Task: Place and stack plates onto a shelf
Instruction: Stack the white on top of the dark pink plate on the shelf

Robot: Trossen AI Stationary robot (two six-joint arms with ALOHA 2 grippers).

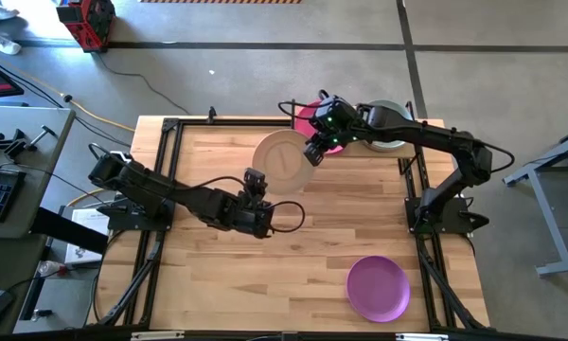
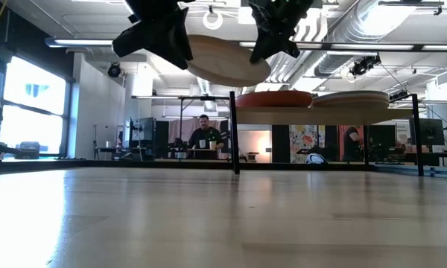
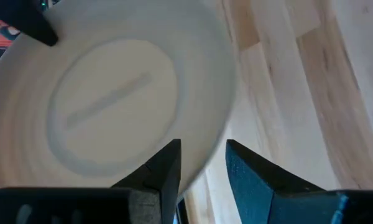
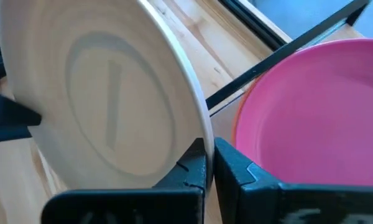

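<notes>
We lift the cream plate at twelve o'clock, right tool pinching its rim to clear the shelf, left tool spread beneath.

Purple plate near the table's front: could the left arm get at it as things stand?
Probably yes. The left pincer is open beside the cream plate, which the right pincer grips, and bare tabletop lies between it and the purple plate.

Slatted wooden table with purple plate; shelf bearing perhaps two plate stacks.
</notes>
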